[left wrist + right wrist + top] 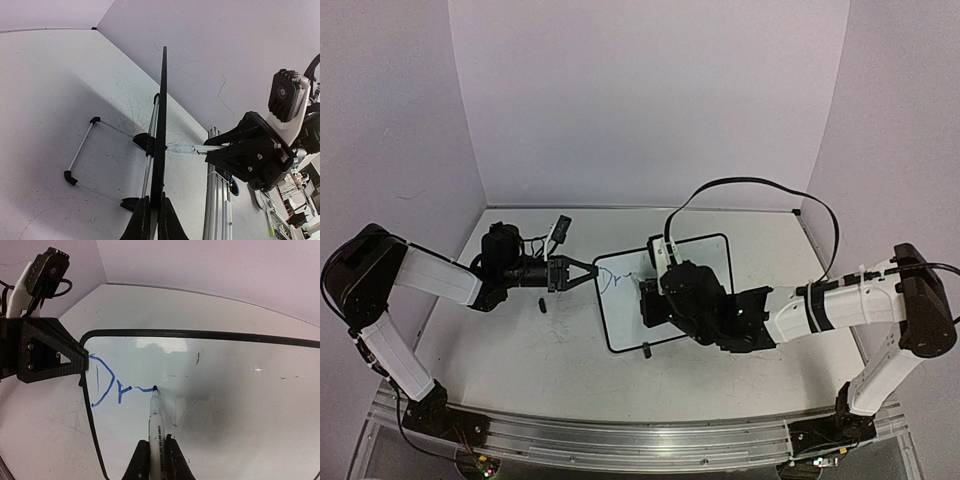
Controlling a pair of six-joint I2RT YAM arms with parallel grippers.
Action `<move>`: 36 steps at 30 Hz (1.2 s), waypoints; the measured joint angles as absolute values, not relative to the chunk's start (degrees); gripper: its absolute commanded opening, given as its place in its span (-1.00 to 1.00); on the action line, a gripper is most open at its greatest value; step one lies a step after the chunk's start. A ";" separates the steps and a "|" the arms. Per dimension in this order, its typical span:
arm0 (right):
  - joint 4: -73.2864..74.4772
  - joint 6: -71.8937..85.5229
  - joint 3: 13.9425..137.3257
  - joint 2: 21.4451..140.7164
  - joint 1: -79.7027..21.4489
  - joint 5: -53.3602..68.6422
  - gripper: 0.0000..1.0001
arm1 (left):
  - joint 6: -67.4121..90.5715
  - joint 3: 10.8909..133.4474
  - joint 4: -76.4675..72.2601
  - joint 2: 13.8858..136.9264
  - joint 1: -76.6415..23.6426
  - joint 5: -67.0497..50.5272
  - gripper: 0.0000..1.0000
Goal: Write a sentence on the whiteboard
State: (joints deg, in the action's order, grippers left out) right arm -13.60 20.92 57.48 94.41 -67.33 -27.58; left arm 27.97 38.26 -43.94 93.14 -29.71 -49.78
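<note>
The whiteboard [620,318] stands tilted mid-table, black-framed. In the left wrist view I see its frame edge-on [162,110]. My left gripper [591,272] is shut on the board's left edge, the frame pinched between its fingers [155,199]. The sentence [107,385] is blue strokes reading "Dr" with a short dash after it, near the board's top left corner [611,281]. My right gripper [157,442] is shut on a white marker [156,422]. The marker's dark tip touches the board at the end of the dash. From above, my right wrist hides its fingers.
A wire stand [82,150] with black corner pieces props the board from behind. A small black cap-like piece [542,303] lies on the scuffed tabletop left of the board. Another black object [560,228] sits just below the board's bottom edge. An aluminium rail [620,440] runs along the near edge.
</note>
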 measured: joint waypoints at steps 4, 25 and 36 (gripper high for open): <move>-13.68 20.07 57.86 94.52 -67.31 -27.62 -1.00 | 27.94 38.26 -43.94 93.14 -29.71 -49.80 -1.00; -13.94 21.23 57.37 95.50 -67.97 -24.34 -1.00 | 27.81 38.28 -43.79 93.14 -29.69 -49.82 -1.00; -12.65 22.27 55.89 94.29 -68.48 -26.98 -1.00 | 27.40 38.28 -43.54 93.14 -29.68 -49.59 -1.00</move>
